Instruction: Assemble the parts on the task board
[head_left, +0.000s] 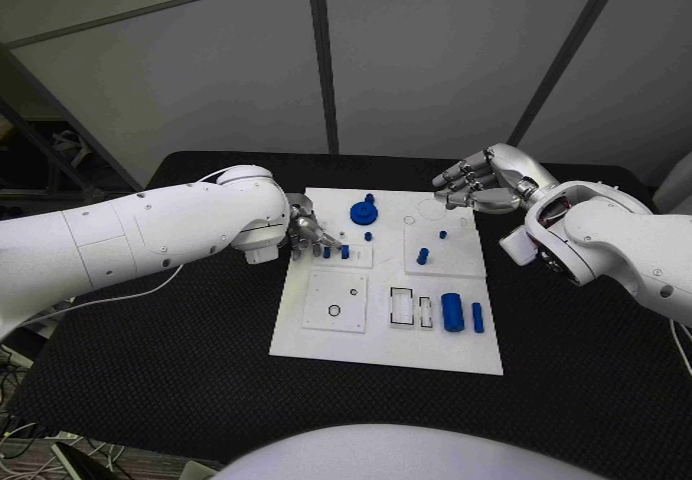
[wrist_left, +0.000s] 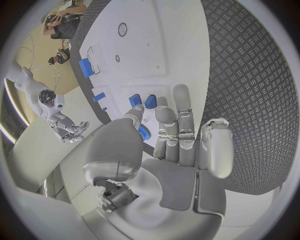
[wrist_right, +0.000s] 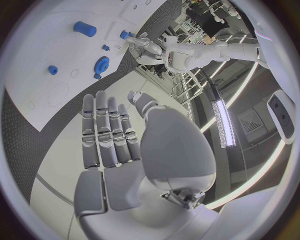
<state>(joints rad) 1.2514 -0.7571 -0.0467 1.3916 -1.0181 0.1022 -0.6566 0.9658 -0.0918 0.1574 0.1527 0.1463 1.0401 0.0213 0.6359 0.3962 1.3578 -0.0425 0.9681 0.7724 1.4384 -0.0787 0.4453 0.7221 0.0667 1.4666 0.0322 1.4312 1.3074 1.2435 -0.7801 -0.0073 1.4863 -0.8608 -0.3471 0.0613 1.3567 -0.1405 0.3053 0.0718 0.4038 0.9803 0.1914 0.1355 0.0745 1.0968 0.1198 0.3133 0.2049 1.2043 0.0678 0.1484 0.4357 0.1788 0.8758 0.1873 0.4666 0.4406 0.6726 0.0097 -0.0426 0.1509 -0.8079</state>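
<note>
The white task board (head_left: 325, 340) lies in the middle of the table. My left hand (head_left: 307, 232) hovers over its far left part, fingers stretched out just beside two short blue pegs (head_left: 335, 251) that stand in the board; it holds nothing. In the left wrist view the same pegs (wrist_left: 142, 101) sit close to the fingertips (wrist_left: 182, 95). A blue gear (head_left: 364, 212) stands behind them. My right hand (head_left: 483, 178) hangs open above the board's far right corner, fingers (wrist_right: 106, 130) straight and empty. A thick blue cylinder (head_left: 453, 311) and a thin one (head_left: 477, 317) lie near the right edge.
More small blue pegs (head_left: 423, 256) stand in the right half of the board, and two open rectangular slots (head_left: 411, 308) sit left of the cylinders. A round hole (head_left: 335, 310) marks the near left plate. Black table mat (head_left: 173, 340) surrounds the board.
</note>
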